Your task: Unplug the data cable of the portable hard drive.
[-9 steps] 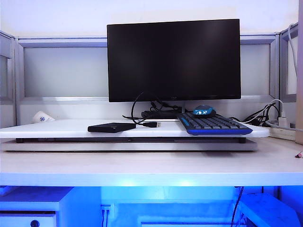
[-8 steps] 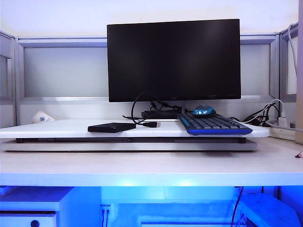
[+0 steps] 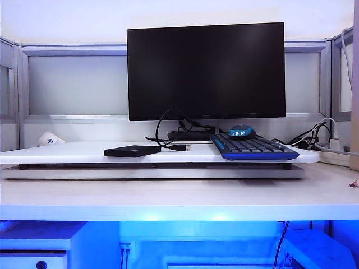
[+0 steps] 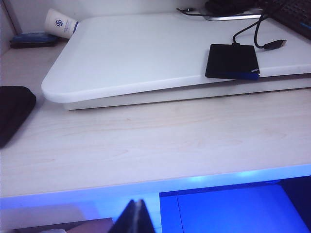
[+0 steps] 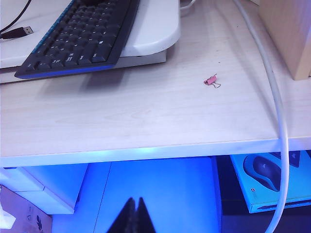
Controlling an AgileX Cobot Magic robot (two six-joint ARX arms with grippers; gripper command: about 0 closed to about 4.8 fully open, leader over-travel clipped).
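The left claw (image 4: 135, 216) is shut tight, its two black tips pressed together with nothing between them. It hangs low in front of the desk (image 4: 146, 141), off the near edge, well apart from everything on top. The right claw (image 5: 132, 213) is pinched shut too and holds nothing. It also sits low, in front of the desk edge.

On the desk lies a white raised board (image 4: 136, 53). The portable hard drive (image 4: 232, 60) is a flat black box lying on that board, close to its front edge. In the exterior view the portable hard drive (image 3: 132, 151) sits just left of the middle, in front of the monitor (image 3: 205, 70). The data cable (image 4: 252, 34) comes out of the back of the drive, loops up and bends round. Its silver-tipped plug (image 4: 275, 44) lies loose on the board, just beside the drive and near the keyboard (image 5: 77, 41).

The black and blue keyboard rests on the right part of the board. A blue mouse (image 3: 242, 132) sits on its back end. A small pink clip (image 5: 211, 80) lies on the bare desk near a thick white cord (image 5: 272, 92). A paper cup (image 4: 60, 23) lies tipped over by the far left corner of the board.
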